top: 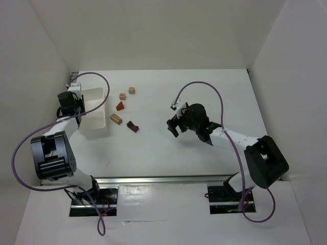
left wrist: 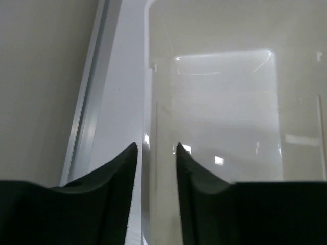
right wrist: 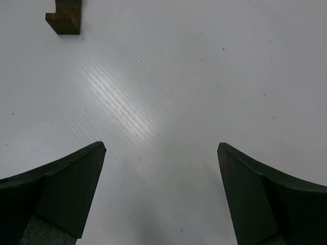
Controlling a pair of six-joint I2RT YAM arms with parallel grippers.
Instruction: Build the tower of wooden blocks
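Five blocks (top: 122, 95) lie unstacked on the worktop (top: 168, 163) just right of the tray (top: 94, 125): two cubes (top: 132, 90) farthest back, then the red roof piece (top: 120, 106), a tan block (top: 116, 119) and the dark arch (top: 133, 126) nearest. The right gripper (right wrist: 161, 145) hangs released, jaws wide, right of the arch. The left gripper (left wrist: 156, 148) straddles the tray's wall, jaws narrowly apart; whether it pinches the wall cannot be told.

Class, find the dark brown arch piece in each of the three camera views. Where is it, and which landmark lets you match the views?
Top external: the arch piece lies left of centre, to the left of the right hand.
Left wrist: not in it.
Right wrist: top left corner, cut by the edge.
Landmark: the open right hand.
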